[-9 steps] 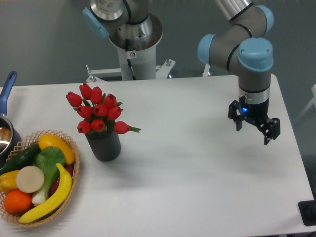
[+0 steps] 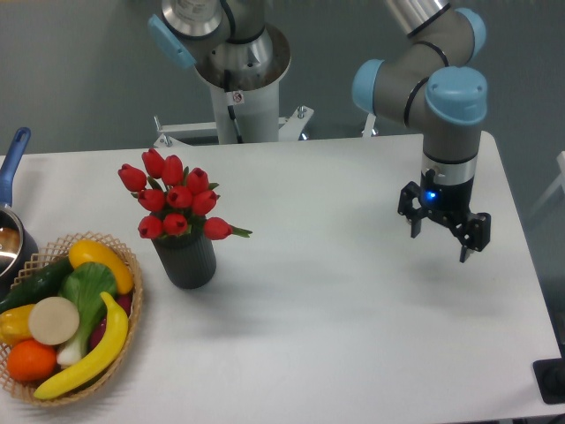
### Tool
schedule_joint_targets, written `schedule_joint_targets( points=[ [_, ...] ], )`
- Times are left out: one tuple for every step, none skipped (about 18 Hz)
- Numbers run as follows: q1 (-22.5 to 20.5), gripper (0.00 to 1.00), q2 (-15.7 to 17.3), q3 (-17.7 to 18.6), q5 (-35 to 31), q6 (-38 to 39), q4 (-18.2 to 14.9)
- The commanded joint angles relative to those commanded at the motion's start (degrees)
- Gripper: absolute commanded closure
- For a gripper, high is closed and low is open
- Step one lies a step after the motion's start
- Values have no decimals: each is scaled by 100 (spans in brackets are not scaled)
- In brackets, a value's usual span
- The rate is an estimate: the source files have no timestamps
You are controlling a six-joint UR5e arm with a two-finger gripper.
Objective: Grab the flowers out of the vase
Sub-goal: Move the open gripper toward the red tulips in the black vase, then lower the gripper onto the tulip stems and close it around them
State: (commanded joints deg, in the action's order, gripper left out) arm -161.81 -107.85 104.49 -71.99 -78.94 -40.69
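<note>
Pincer [image 2: 439, 237]: black, two-fingered, one in number, on a grey arm with pale blue joint caps. Fingers spread wide, pointing down, nothing between them. It hangs above the right part of the white desk [image 2: 353, 309], well apart from the task's things; a small blue light shows at the wrist.

Flowers [image 2: 174, 201]: one bunch of red tulip buds with short green stems and leaves. About nine buds can be counted, though some overlap. One bud leans out to the right over the rim. The bunch stands in the vase, untouched.

Vase [image 2: 185, 260]: one dark grey-black ribbed cylinder, upright on the left part of the desk, just beside the basket.

Basket [image 2: 132, 305]: one woven wicker basket at the left front edge, holding toy produce. Countable: two yellow curved pieces, one orange, one pale round slice, one leafy green piece, one dark green piece; a smaller yellow item at the left edge is partly cut off.

Pot [image 2: 13, 177]: one, with a blue handle, at the far left, mostly out of frame.

Step in hand, as judged: the approach; no grasp has begun. The next move calls for travel leftward across the desk to a position over the bunch, then a descent so the open fingers straddle the gathered stems or heads, closing gently, and a straight lift so the vase is not dragged or tipped.
</note>
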Motion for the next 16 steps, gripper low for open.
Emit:
schedule_joint_targets(
  points=[
    [-9, 0, 44, 62, 97, 54, 17],
    [-26, 0, 105, 123, 237, 28, 26],
    [-61, 0, 158, 228, 534, 19, 35],
    [-88, 0, 202, 343, 972, 28, 87],
    [-114, 0, 264, 465, 1316, 28, 140],
    [-132, 0, 343, 562, 1485, 28, 158],
    [-141, 0, 413, 668, 1530, 37, 158],
    [-158, 0, 466, 773, 1582, 46, 158],
    [-150, 0, 527, 870, 1748, 63, 158],
    [-141, 0, 606, 984, 2055, 81, 158],
    [-141, 0, 668, 1133, 2484, 90, 158],
    [-149, 0, 738, 1291, 2993, 98, 158],
    [-149, 0, 765, 1458, 3564, 142, 150],
    [-149, 0, 800, 1643, 4013, 203, 150],
    [-149, 0, 853, 1766, 4287, 213, 141],
    [-141, 0, 905, 1872, 4368, 213, 141]
  ],
)
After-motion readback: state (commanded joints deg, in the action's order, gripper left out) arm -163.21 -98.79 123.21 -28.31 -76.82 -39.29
